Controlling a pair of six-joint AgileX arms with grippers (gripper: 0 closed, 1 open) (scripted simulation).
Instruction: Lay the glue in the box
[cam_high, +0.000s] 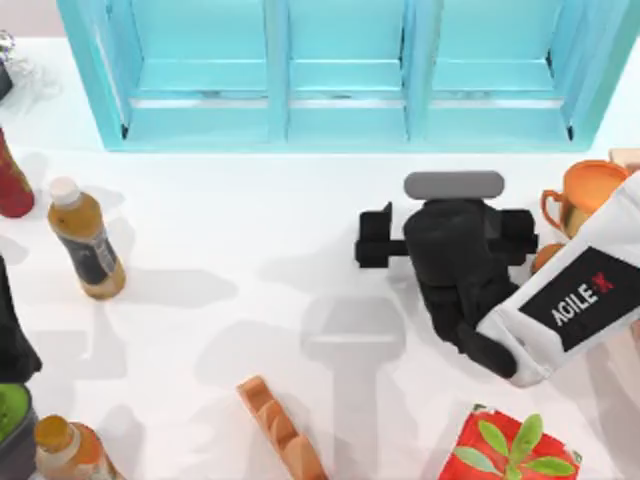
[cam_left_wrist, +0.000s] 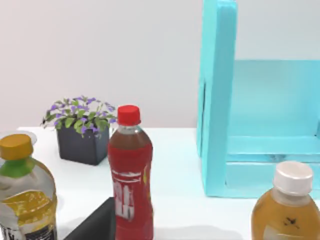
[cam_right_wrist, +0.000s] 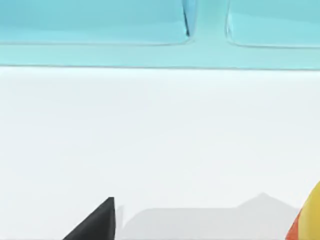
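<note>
The box is a light-blue open-fronted shelf with three compartments along the table's back; its lower edge shows in the right wrist view. My right gripper hovers in front of it, right of centre, fingers spread wide and open with nothing between them. One dark fingertip shows in its wrist view. The glue is a yellow-orange sliver just to the right of that gripper. In the top view only a small orange part of the glue peeks out by the arm. My left gripper is parked at the table's left edge.
An amber drink bottle and a red bottle stand at the left, near a potted plant. An orange mug sits at the right. Bread and a red carton lie near the front.
</note>
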